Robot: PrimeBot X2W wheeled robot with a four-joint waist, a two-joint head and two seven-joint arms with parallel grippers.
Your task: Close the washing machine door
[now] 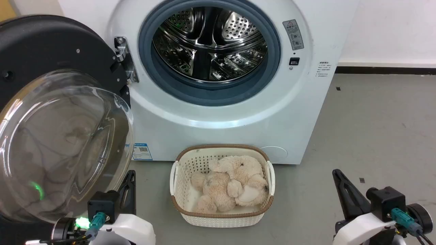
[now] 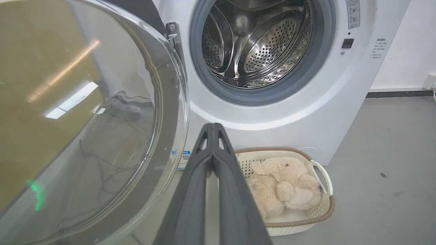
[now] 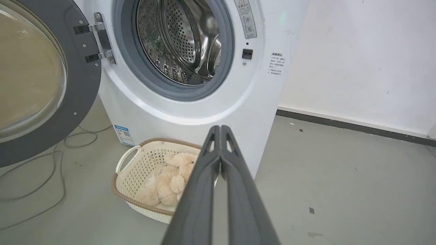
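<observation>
The white washing machine (image 1: 238, 112) (image 2: 289, 112) (image 3: 218, 112) fills the middle of the head view, its steel drum (image 1: 209, 42) bare inside the grey gasket. The washing machine door (image 1: 51, 112) (image 2: 85, 129) (image 3: 37, 78) stands swung wide open on its hinge (image 1: 124, 58) at the left, black frame around a bulging glass bowl. My left gripper (image 1: 130, 174) (image 2: 213, 126) is shut and empty, low beside the door's lower right rim, apart from the glass. At the lower right my right gripper (image 1: 336, 173) (image 3: 220, 128) is shut and holds nothing.
A cream basket (image 1: 223, 219) (image 2: 323, 211) (image 3: 136, 163) holding a beige plush toy (image 1: 231, 182) (image 2: 286, 183) (image 3: 170, 180) sits on the grey floor right before the machine. Cables (image 3: 51, 170) trail on the floor under the door. A white wall (image 3: 357, 61) stands to the right.
</observation>
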